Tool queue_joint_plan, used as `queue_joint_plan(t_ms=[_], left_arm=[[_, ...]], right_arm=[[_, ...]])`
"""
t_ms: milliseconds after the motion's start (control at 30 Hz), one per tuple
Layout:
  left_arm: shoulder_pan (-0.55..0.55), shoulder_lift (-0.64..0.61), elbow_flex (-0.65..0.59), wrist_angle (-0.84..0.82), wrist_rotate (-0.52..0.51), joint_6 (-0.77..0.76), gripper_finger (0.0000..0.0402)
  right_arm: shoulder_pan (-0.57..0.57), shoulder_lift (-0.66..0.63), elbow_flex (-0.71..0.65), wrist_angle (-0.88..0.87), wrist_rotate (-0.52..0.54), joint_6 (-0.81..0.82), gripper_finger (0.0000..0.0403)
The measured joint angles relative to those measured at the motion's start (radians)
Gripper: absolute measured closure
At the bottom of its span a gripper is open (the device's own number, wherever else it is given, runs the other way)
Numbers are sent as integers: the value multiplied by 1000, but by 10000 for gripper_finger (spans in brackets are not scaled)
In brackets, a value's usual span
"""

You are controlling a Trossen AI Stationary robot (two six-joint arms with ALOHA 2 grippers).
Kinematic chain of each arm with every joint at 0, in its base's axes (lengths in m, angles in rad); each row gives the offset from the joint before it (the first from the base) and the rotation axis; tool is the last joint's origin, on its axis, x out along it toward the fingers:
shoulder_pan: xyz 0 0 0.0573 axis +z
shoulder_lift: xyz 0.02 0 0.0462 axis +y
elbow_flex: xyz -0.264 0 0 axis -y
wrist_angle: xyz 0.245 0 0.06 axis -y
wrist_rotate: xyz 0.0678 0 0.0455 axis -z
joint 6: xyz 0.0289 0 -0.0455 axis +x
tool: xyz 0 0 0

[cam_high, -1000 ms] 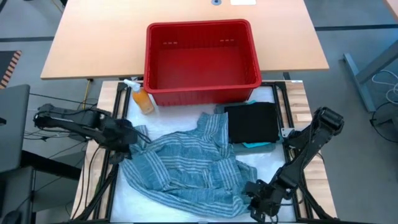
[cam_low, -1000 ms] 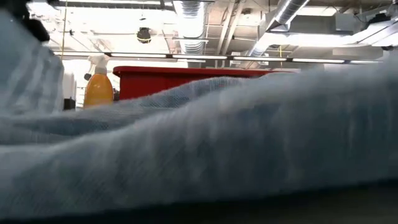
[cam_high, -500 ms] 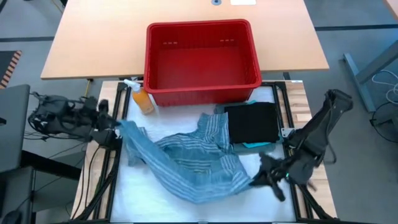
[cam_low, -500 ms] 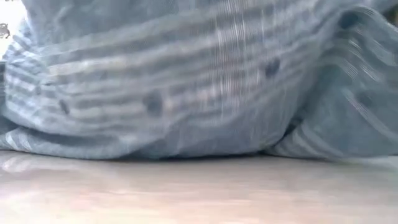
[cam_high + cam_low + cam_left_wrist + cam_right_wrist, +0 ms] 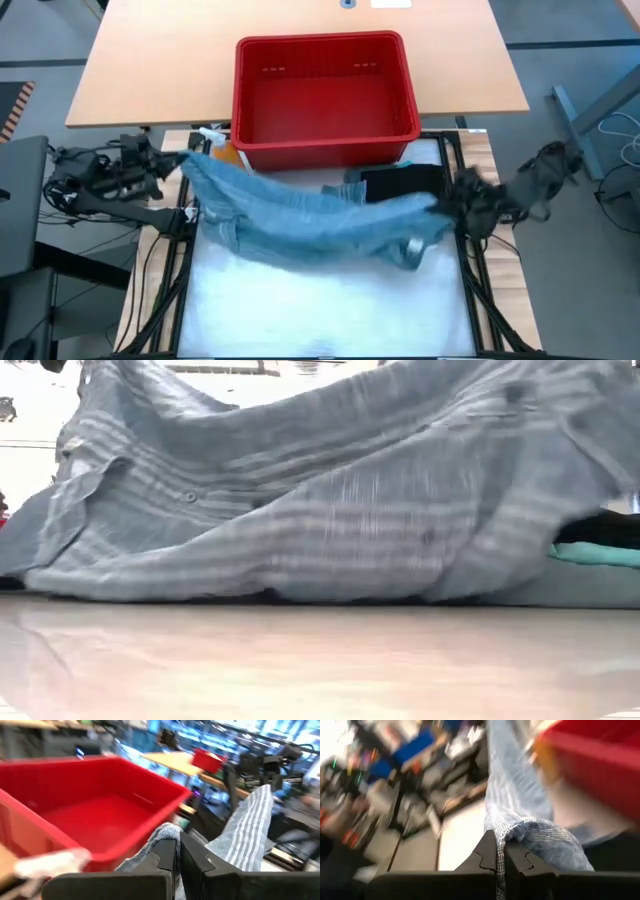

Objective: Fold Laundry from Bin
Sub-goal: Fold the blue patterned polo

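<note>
A blue-grey striped shirt of the laundry hangs stretched between my two grippers, above the white mat. Its lower fold reaches the table. My left gripper is shut on the shirt's left end beside the red bin. My right gripper is shut on its right end. A folded black garment lies on a turquoise one near the bin's right front corner. My left gripper pinches a bunched edge of the shirt between its two fingers, which point about level toward the table's right. The cloth runs away from it in a sagging band. One layer or several, I cannot tell. My right gripper pinches a gathered fold of the shirt between its two fingers, coming from the table's right and slanting slightly down. The cloth rises clear of the mat here and stretches toward the other arm.
An orange spray bottle stands at the bin's left front corner, partly behind the shirt. A wooden table lies beyond the bin. The white mat is bare near the front edge.
Both grippers have risen and drawn back toward the far edge, the right one much farther, and both have tipped up toward level. The shirt, a crumpled heap on the mat a second ago, is lifted and drawn out into a long band between them.
</note>
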Motion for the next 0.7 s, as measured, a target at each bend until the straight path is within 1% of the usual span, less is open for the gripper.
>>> queue_joint_plan(t_ms=[67,100,233,300,400,467,533,600,633,700], left_arm=[[0,0,4,33,-55,48,401],[0,0,4,60,-67,76,401],[0,17,3,210,-72,220,401],[0,29,2,281,-68,289,401],[0,31,2,369,-39,339,401],[0,31,2,408,20,328,401],[0,31,10,386,127,268,401],[0,31,25,322,251,173,401],[0,31,30,282,300,123,401],[0,30,30,198,378,18,401]], right_arm=[[-33,-49,0,16,60,-48,373],[-50,-71,1,30,71,-81,373],[-120,-136,3,140,97,-272,373],[-146,-157,6,206,99,-373,373],[-160,-168,46,234,46,-448,373],[-160,-164,76,241,-18,-446,373],[-160,-158,86,233,-139,-386,373],[-160,-134,84,179,-272,-288,374],[-159,-116,78,137,-320,-228,374],[-158,-76,63,23,-351,-100,374]])
